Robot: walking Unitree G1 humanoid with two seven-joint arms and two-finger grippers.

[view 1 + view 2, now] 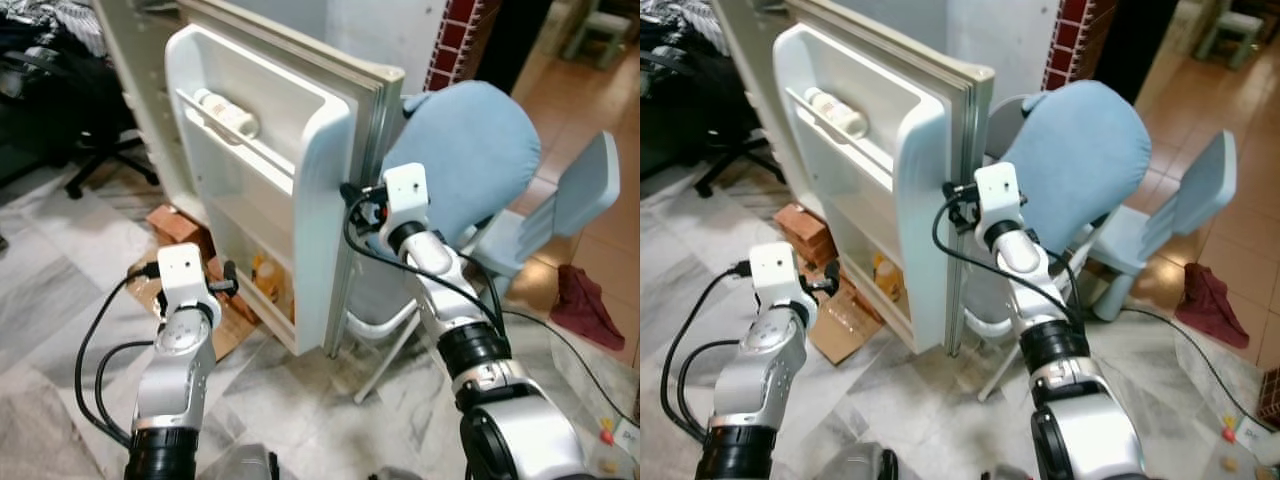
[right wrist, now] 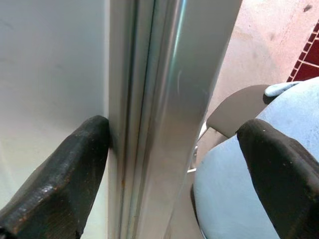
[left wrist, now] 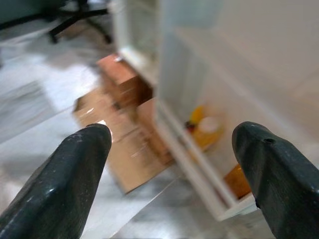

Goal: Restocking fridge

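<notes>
Door of the fridge stands open, its edge between the spread fingers of the right gripper, one finger touching it. Left gripper, fingers apart, hangs near the bottom shelf.

The open fridge door stands edge-on between the 2 arms. Its edge sits between the spread fingers of the right gripper, one finger touching it. Close behind, a blue-covered chair crowds that side. Bricks and flat cardboard block the floor below the door shelves.
</notes>
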